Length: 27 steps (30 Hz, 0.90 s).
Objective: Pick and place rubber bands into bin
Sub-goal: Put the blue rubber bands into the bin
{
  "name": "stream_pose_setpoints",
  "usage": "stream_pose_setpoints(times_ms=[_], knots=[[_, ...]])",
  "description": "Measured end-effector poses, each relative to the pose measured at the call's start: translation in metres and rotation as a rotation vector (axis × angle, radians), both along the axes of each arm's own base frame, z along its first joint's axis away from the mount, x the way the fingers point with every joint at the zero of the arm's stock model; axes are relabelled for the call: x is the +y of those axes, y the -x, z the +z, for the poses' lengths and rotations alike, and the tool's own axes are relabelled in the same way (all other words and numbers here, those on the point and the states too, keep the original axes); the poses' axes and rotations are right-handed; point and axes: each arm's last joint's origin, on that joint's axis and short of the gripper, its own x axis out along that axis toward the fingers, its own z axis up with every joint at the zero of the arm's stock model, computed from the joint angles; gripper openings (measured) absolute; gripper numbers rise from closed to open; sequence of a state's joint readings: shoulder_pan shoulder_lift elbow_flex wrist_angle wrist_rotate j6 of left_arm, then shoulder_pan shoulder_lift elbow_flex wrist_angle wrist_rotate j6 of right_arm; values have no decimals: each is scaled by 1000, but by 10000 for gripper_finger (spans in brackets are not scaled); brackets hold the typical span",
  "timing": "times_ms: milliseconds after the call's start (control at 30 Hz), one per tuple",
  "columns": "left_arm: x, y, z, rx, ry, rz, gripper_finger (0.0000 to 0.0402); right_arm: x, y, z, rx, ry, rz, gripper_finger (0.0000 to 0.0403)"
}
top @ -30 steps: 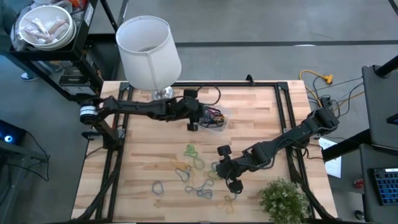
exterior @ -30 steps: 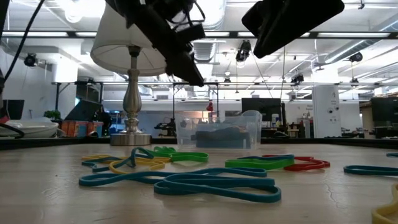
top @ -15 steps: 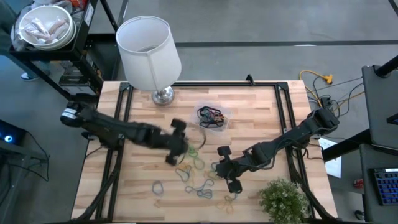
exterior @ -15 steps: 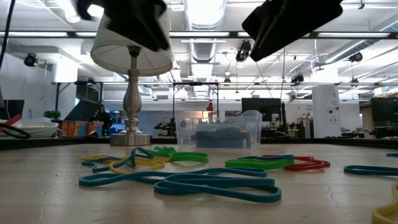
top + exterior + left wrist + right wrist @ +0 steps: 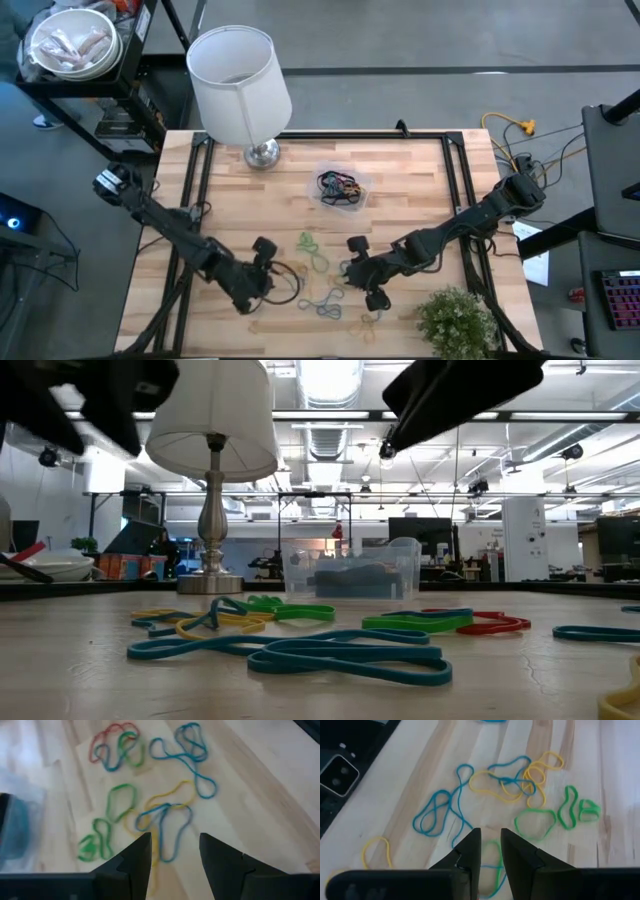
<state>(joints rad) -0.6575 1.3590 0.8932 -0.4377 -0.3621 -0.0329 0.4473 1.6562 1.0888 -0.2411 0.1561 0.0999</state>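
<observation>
High view: rubber bands (image 5: 318,290) sprawl flat; left hand (image 5: 262,262) wide, right hand (image 5: 360,272) narrow.

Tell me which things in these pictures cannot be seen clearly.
- Bin contents, high view: a dark tangle, too small to count.
- Bin, left wrist view: blurred and cut off by the edge.
- Left gripper, low view: a dark blur cut off at the top.
- Plant, high view: cut off at the bottom edge.

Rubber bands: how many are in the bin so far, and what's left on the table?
Done: a dark tangle of bands already lies in the bin. In hand: nothing; the left gripper hangs open and empty over the loose rubber bands, the right gripper nearly closed beside them. Left: over a dozen blue, green, yellow and red loops on the table.
</observation>
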Motion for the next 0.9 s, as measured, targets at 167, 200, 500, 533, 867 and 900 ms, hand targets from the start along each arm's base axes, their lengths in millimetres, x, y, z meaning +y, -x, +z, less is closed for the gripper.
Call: stream_pose_setpoints(times_ms=[167, 200, 500, 533, 867, 900], knots=[[-6, 9, -14, -1, 29, -7, 151, 1, -1, -7, -2, -3, 4, 72], [-6, 10, -16, -1, 36, 0, 151, 1, -2, -9, 3, -5, 4, 73], [-6, 12, -21, 6, 57, 27, 151, 8, -13, -49, 113, -35, -12, 70], [-6, 12, -21, 6, 58, 27, 151, 9, -15, -54, 115, -34, -13, 70], [-6, 12, -21, 3, 60, 26, 151, 12, -21, -77, 161, -30, -35, 68], [-6, 12, -22, 5, 59, 26, 151, 12, -21, -78, 164, -32, -40, 68]])
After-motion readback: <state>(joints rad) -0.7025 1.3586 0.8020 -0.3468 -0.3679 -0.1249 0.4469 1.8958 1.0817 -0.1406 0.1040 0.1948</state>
